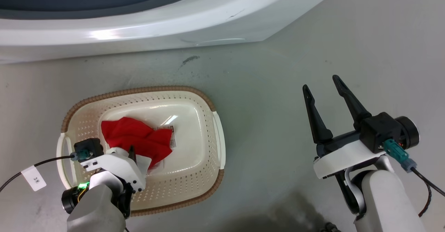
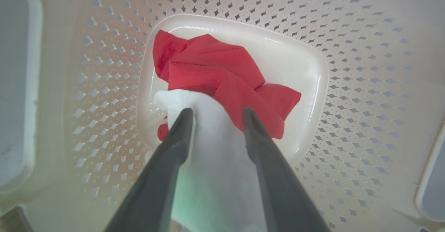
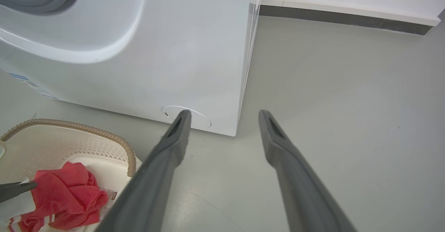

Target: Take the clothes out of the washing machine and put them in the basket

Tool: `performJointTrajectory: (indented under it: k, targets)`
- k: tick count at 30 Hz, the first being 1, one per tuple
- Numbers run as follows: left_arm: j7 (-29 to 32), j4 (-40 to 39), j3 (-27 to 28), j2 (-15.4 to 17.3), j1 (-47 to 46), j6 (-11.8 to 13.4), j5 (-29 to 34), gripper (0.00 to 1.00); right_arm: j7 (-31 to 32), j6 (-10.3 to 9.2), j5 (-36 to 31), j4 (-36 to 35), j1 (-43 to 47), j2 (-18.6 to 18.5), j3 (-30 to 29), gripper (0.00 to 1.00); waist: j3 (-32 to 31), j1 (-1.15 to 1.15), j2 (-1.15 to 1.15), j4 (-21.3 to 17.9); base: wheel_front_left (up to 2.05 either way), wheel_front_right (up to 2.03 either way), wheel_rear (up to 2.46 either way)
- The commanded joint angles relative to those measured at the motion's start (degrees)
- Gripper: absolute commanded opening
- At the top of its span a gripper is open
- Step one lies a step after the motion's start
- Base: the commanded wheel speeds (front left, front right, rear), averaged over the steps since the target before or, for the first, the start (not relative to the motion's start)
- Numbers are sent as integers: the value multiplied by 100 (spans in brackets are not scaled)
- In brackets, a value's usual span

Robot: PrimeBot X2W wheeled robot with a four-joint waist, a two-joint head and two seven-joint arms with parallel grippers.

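Holds the left hand (image 2: 216, 113) low in the basket (image 1: 139, 90) at lower left, fingers (image 2: 174, 145) astride the white part of the red garment (image 2: 215, 68) to lay it down, the grip opening to release it, and parks the right hand (image 1: 320, 81) spread and empty at lower right, out of the way.

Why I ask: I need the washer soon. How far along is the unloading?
Done: one red garment lies in the basket. In hand: the left gripper is down in the basket, fingers apart around the garment's white part; the right gripper hangs open and empty over the floor. Left: whether more clothes wait in the washing machine can't be told from here.
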Motion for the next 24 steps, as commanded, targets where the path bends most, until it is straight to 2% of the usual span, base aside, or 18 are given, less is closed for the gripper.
performJointTrajectory:
  k: [1,12,18,24]
  targets:
    - [-51,14,-6,28,29,-1,-9,100,-56,-4,28,81,-90,4,6,100,-189,-1,0,4,0,0,0]
    - [-337,-97,-161,-138,870,-80,123,100,-240,-4,108,429,328,4,-148,100,-1660,-1,0,44,0,0,0]
    - [-346,-872,-174,-288,1543,11,335,100,-177,-4,18,457,655,4,-283,100,-2403,-1,0,150,0,0,0]
    - [-342,-1868,-110,-413,2107,157,632,100,-46,-4,-47,325,924,4,-382,100,-2876,-1,0,269,0,0,0]
